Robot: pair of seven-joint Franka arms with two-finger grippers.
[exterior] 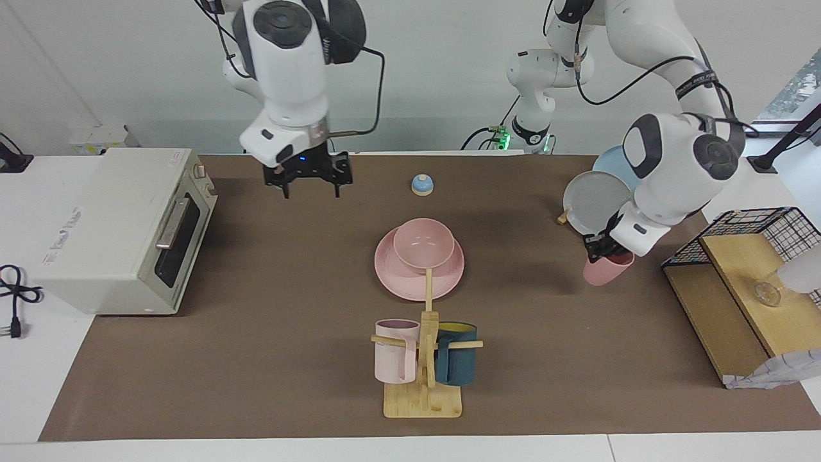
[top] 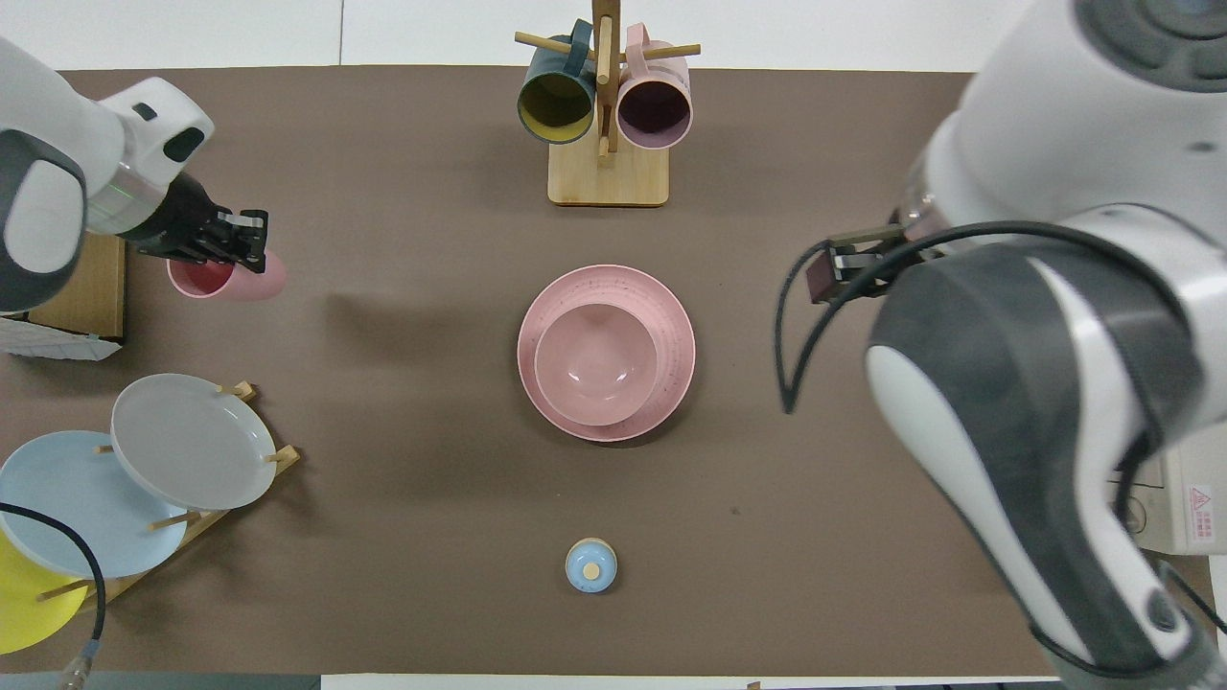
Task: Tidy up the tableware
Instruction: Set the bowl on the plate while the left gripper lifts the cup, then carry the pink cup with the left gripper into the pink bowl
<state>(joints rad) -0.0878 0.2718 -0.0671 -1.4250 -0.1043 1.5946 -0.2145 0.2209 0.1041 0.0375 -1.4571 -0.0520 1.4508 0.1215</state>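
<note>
The pink plate (exterior: pixel 399 280) lies in the middle of the mat with the pink bowl (exterior: pixel 423 242) standing on it; both also show in the overhead view, plate (top: pixel 673 321) and bowl (top: pixel 594 364). My left gripper (exterior: pixel 603 249) is shut on the rim of the pink cup (exterior: pixel 606 269) and holds it tilted, high over the mat toward the left arm's end, beside the plate rack. The cup (top: pixel 251 280) and the left gripper (top: pixel 225 244) show in the overhead view too. My right gripper (exterior: pixel 312 187) hangs open and empty over the mat near the toaster oven.
A wooden mug tree (exterior: pixel 423 385) with a pale pink mug (exterior: pixel 394 351) and a teal mug (exterior: pixel 457 362) stands farther from the robots than the plate. A rack holds grey (top: pixel 192 441), blue and yellow plates. Also here are a toaster oven (exterior: pixel 109 228), a wire basket (exterior: pixel 763 234) and a small blue bell (exterior: pixel 422 185).
</note>
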